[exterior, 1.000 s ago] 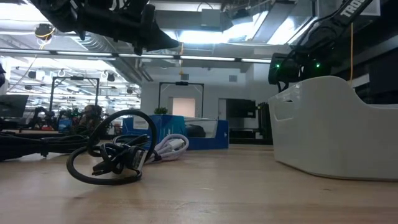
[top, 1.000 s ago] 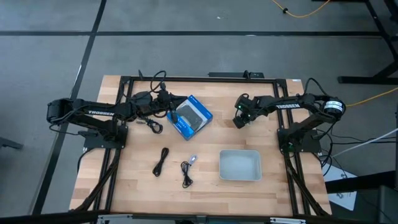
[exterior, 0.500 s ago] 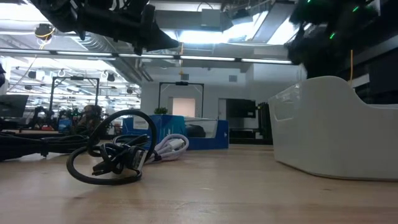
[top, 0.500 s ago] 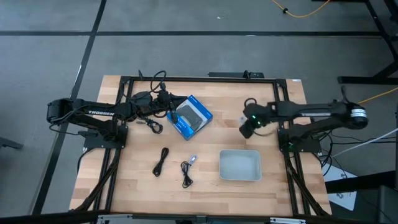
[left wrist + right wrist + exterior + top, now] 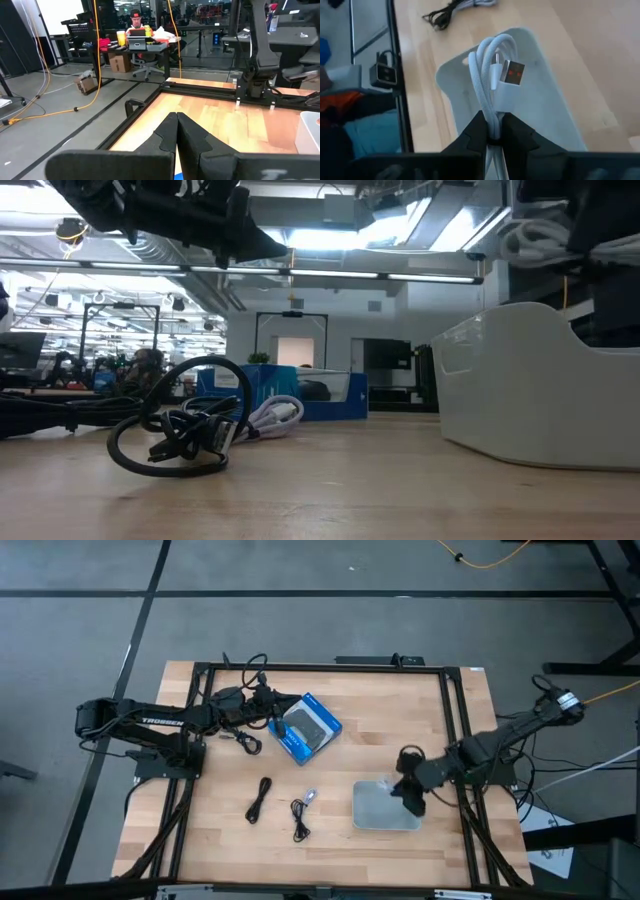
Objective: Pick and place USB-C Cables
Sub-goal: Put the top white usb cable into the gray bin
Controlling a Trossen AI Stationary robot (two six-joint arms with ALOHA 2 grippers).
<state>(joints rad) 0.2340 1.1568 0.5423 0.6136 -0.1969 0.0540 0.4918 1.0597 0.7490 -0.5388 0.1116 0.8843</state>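
My right gripper (image 5: 492,136) is shut on a white cable bundle (image 5: 491,75) and hangs over the white tray (image 5: 378,808), as the high view shows at the right gripper (image 5: 408,794). In the low view the white bundle (image 5: 538,236) shows above the tray (image 5: 540,395). My left gripper (image 5: 176,131) is shut, touches nothing and waits at the far left beside the blue box (image 5: 306,727). A black cable (image 5: 260,798), a black-and-silver cable (image 5: 301,815) and another black cable (image 5: 245,740) lie flat on the table. The low view shows a black coil (image 5: 185,430) and a whitish cable (image 5: 275,414). My right gripper pinches the white bundle's strands (image 5: 491,119) between its two fingers, which lie along the strands. The looped end and the metal plug (image 5: 510,73) stick out past the fingertips. The bundle is lifted clear, above the tray's hollow.
The blue-and-black flat box stands at the table's far middle, with my left arm's own wires beside it. A black frame rail (image 5: 455,730) runs along the table's right side near the tray. Bare wood lies between the box and the tray.
My right gripper has swung from the table's far middle toward the near edge and is still moving over the white tray, carrying the white bundle with it. The cables on the table have stayed put.
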